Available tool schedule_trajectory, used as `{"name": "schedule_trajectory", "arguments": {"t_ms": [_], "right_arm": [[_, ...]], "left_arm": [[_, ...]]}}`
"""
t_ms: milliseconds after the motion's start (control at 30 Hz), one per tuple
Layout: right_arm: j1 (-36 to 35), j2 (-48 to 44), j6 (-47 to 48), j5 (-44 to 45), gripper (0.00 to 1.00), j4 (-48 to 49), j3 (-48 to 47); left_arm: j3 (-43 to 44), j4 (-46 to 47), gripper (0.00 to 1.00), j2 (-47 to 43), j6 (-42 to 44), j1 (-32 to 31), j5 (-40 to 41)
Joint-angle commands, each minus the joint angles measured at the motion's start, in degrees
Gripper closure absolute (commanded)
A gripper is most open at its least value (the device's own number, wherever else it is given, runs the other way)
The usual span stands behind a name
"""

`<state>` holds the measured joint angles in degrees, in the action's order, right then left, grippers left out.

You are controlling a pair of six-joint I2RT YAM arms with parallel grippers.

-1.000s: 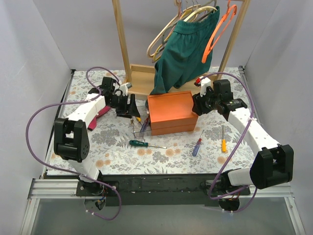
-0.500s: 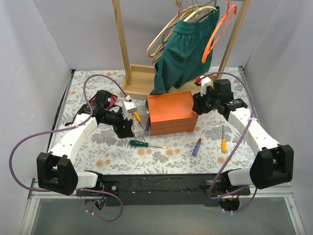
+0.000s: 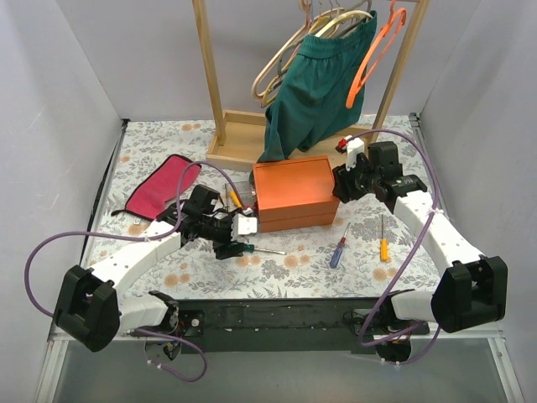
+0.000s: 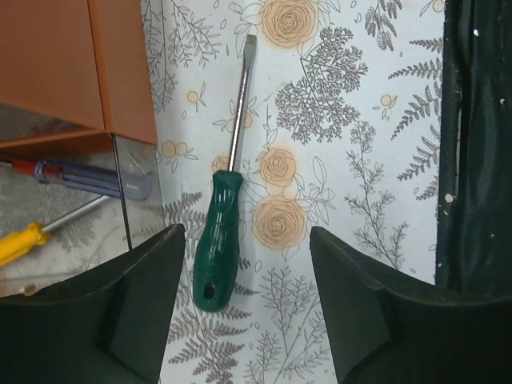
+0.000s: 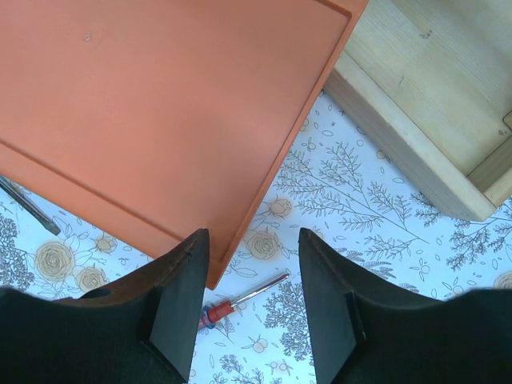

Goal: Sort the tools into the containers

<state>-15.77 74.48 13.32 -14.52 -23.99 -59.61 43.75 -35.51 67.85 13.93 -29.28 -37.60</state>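
A green-handled screwdriver lies on the floral cloth, its shaft pointing right. My left gripper is open just above it, the handle close to the left finger; it also shows from above. The clear box beside it holds a blue-purple screwdriver and a yellow one. The closed orange box sits mid-table. My right gripper is open at the box's right end. A blue-and-red screwdriver and an orange one lie front right.
A wooden rack with hangers and green shorts stands behind the orange box; its base is just behind my right gripper. A red cloth lies at the left. The black table edge runs close to the left gripper.
My left arm has swung from the back left, by the clear box, forward to the green screwdriver, uncovering the red cloth. The right gripper has barely moved.
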Motion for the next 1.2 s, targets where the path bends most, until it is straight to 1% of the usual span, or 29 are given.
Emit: {"name": "schedule_trajectory", "arguments": {"t_ms": [0, 200, 400, 467, 600, 633, 700, 867, 933, 967, 1000, 1067, 1100, 1167], "right_arm": [[0.21, -2.41, 0.03, 0.02, 0.43, 1.57, 0.73], [0.30, -2.32, 1.00, -0.15, 0.43, 1.31, -1.64], [0.21, -3.11, -0.93, -1.65, 0.43, 1.58, -1.91], [0.21, -3.28, -1.10, -2.09, 0.43, 1.58, -1.65], [0.21, -3.37, -1.19, -2.09, 0.43, 1.40, -1.12], [0.21, -3.29, -1.19, -2.00, 0.43, 1.31, -1.03], [0.30, -3.20, -1.11, -2.17, 0.43, 1.49, -0.94], [0.30, -2.76, -1.11, -2.26, 0.43, 1.05, -1.12], [0.30, -2.67, -1.19, -2.26, 0.43, 0.96, -1.21], [0.21, -2.50, -1.11, -2.44, 0.43, 1.05, -1.29], [0.30, -2.41, -1.19, -2.53, 0.43, 1.05, -1.29], [0.30, -2.15, -1.28, -2.53, 0.43, 0.61, -1.56], [0.21, -2.06, -1.11, -2.44, 0.43, 0.52, -1.73], [0.21, -1.88, -0.93, -2.09, 0.43, 0.35, -2.17]], "left_arm": [[1.16, 4.31, 0.37, 2.27, 0.66, -1.40, 1.31], [3.54, 1.49, 0.39, 8.69, 1.45, -2.89, 0.34], [3.36, 3.51, 0.41, 13.35, 1.44, -3.68, 2.18], [2.75, 4.38, 0.41, 13.27, 2.94, -3.94, 2.53], [-2.16, 7.64, 0.41, 12.92, 3.12, -4.03, 6.48], [-2.96, 7.91, 0.41, 13.09, 3.38, -4.03, 8.49], [-5.15, 7.47, 0.42, 13.18, 4.78, -4.03, 9.91], [-8.50, 5.89, 0.46, 10.02, 5.93, -4.03, 8.69], [-9.72, 5.71, 0.55, 8.44, 5.84, -4.03, 8.69], [-10.08, 5.62, 0.66, 8.09, 5.49, -4.12, 9.12], [-10.61, 5.28, 0.73, 7.47, 5.49, -4.12, 9.39], [-10.35, 4.49, 0.84, 6.42, 4.97, -4.12, 10.09], [-10.00, 2.57, 0.91, 3.89, 5.14, -4.12, 10.10], [-8.42, -0.25, 0.95, 0.37, 5.75, -4.03, 8.61]]}}
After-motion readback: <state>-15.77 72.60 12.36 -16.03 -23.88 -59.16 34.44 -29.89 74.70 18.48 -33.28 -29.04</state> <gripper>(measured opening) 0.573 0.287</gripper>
